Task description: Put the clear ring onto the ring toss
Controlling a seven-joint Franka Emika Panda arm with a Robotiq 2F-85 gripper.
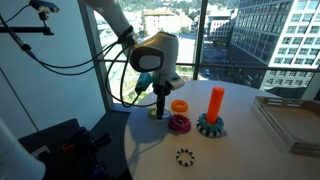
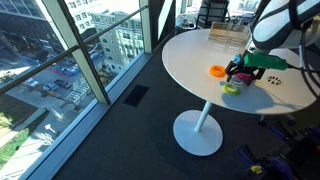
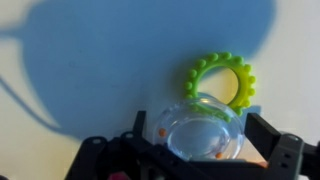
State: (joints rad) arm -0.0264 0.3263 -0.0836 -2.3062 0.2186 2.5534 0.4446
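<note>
In the wrist view the clear ring (image 3: 200,130), transparent with small orange specks, sits between my gripper's (image 3: 203,142) dark fingers (image 3: 263,135), which are wide open. Its far edge overlaps a yellow-green ring (image 3: 243,85) lying on the white table. In an exterior view the gripper (image 1: 160,106) points straight down, low over the table, left of the ring toss (image 1: 215,102). The ring toss is an upright orange peg on a dark teal gear-shaped base. The clear ring itself shows faintly under the gripper in both exterior views.
An orange ring (image 1: 179,106) rests behind a magenta toothed piece (image 1: 180,124) between the gripper and the ring toss. A small black toothed ring (image 1: 184,156) lies nearer the table's front. A flat tray (image 1: 295,120) stands at the right. The round table's edge (image 2: 185,85) is close by.
</note>
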